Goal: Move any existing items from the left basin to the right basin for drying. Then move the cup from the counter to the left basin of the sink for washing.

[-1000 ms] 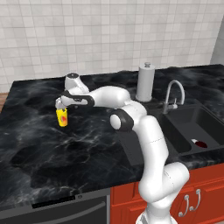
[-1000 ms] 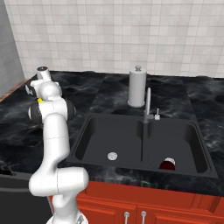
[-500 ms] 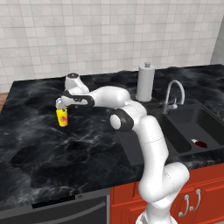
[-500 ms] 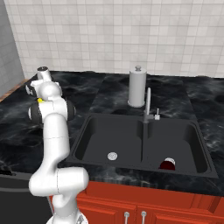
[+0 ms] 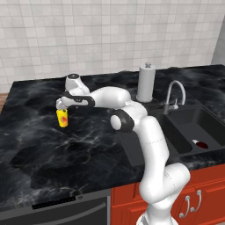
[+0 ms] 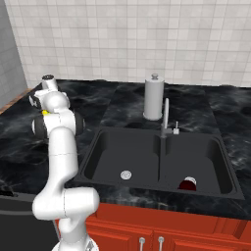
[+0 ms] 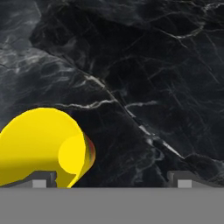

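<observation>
While the spread pincer (image 5: 61, 107) hangs over the cup (image 5: 63, 117) near the tabletop's (image 5: 39, 145) back left, the bowl (image 6: 187, 185) lies in the right basin (image 6: 196, 157). From the hand, the cup (image 7: 41, 146) sits off-centre; center before descending.

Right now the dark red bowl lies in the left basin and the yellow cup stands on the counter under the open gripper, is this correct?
Not quite. The dark red bowl lies in the right basin, not the left basin; the right base view shows it. The rest holds: the yellow cup stands on the counter under the open gripper.
</observation>
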Available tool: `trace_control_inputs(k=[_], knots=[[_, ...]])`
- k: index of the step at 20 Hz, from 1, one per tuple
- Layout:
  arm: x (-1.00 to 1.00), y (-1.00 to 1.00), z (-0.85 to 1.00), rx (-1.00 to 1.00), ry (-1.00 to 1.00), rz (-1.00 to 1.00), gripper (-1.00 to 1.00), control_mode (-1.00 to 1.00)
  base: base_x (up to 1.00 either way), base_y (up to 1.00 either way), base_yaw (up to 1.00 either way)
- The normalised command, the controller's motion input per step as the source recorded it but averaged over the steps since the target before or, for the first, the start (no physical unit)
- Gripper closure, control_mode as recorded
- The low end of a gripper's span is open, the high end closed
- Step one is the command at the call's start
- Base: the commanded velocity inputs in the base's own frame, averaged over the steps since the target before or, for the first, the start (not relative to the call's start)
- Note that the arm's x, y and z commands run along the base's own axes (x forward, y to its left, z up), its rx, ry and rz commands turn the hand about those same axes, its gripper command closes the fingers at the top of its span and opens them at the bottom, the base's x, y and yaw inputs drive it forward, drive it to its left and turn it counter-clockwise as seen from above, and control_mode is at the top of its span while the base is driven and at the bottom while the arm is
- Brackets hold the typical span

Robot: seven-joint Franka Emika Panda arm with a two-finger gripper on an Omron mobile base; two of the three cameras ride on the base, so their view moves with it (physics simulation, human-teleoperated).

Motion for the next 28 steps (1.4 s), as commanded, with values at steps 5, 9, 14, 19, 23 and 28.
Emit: trace_control_inputs(k=[5,9,14,19,23,28], knots=[[0.00,0.00,-0.04,0.00,0.00,0.00,-1.00,-1.00,0.00,0.00,0.00],[0.00,0.04,-0.05,0.00,0.00,0.00,-1.00,-1.00,0.00,0.00,0.00],[0.00,0.03,-0.03,0.00,0.00,0.00,-1.00,-1.00,0.00,0.00,0.00],[0.00,0.02,-0.06,0.00,0.00,0.00,-1.00,-1.00,0.00,0.00,0.00],[0.00,0.01,-0.07,0.00,0.00,0.00,-1.00,-1.00,0.00,0.00,0.00],[0.00,0.01,-0.07,0.00,0.01,0.00,-1.00,-1.00,0.00,0.00,0.00]])
